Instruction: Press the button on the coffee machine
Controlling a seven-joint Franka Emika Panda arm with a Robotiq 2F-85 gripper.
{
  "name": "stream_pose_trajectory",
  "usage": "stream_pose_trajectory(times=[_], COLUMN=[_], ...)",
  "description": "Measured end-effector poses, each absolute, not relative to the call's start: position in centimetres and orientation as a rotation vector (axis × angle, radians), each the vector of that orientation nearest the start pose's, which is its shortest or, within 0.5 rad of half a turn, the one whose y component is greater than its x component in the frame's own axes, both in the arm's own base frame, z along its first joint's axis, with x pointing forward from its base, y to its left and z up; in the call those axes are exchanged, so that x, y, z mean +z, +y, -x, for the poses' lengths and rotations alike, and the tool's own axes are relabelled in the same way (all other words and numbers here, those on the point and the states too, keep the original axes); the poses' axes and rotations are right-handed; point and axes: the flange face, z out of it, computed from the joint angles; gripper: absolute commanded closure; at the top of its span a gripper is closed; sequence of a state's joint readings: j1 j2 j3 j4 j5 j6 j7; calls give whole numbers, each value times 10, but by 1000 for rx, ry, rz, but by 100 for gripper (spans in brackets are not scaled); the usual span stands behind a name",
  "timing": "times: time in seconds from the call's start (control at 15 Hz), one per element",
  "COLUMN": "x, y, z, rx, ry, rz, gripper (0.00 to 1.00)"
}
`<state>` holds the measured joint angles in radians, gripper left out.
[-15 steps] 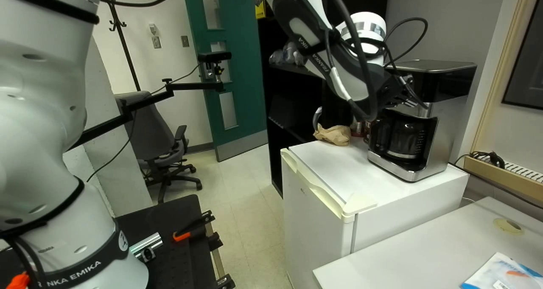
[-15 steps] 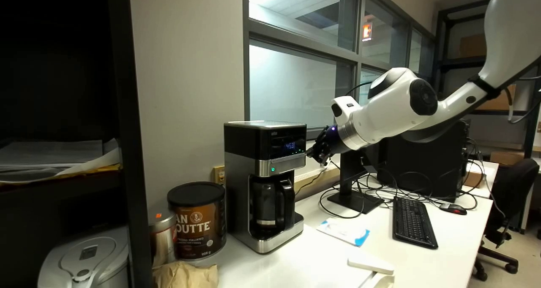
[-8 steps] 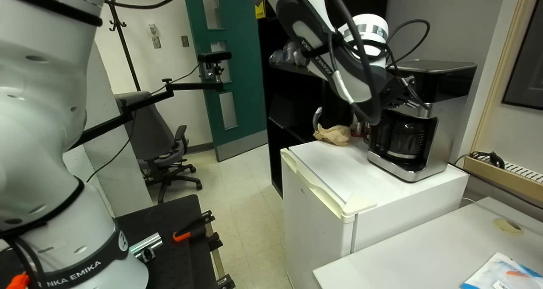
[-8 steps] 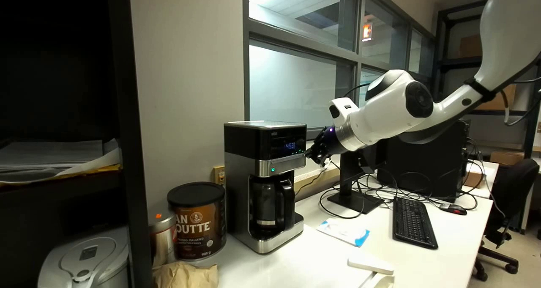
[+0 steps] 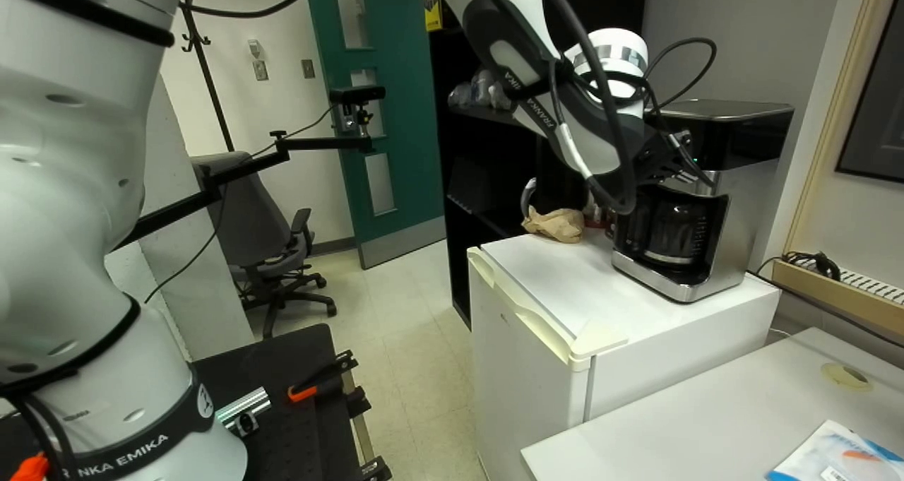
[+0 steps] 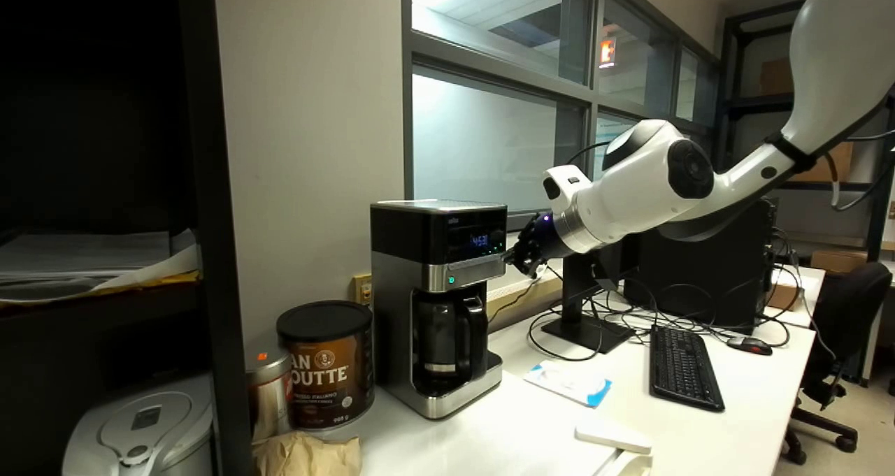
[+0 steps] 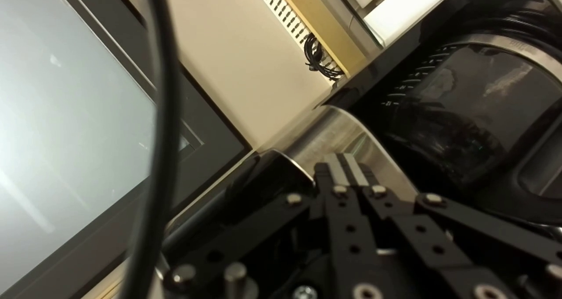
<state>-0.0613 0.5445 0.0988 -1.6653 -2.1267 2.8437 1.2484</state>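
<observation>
jaws sit pressed together by one end of silver metal band (image 7: 322, 136) on boxy black coffee machine (image 6: 428, 301); small round green-lit button (image 6: 452, 280) lies at other end.

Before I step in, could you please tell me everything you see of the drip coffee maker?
The drip coffee maker stands upright on a white mini-fridge: boxy, glossy black upper front, brushed-metal look on the band, lower sides and base. Blue digits glow on its display; a green-lit button sits on the band. The dark glass carafe, with black handle, is in its bay. The closed gripper is close to the band; contact is unclear.
</observation>
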Motion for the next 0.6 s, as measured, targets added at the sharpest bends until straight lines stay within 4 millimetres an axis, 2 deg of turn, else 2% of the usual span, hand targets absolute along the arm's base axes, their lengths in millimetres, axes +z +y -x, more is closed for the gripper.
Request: stream_pose_trajectory(times=[0.4,0.6], x=[305,307], y=[66,70], z=[-674,-663], rx=[1150,1147], ry=[834,878], rz=[-2126,-2131], gripper=[100,100])
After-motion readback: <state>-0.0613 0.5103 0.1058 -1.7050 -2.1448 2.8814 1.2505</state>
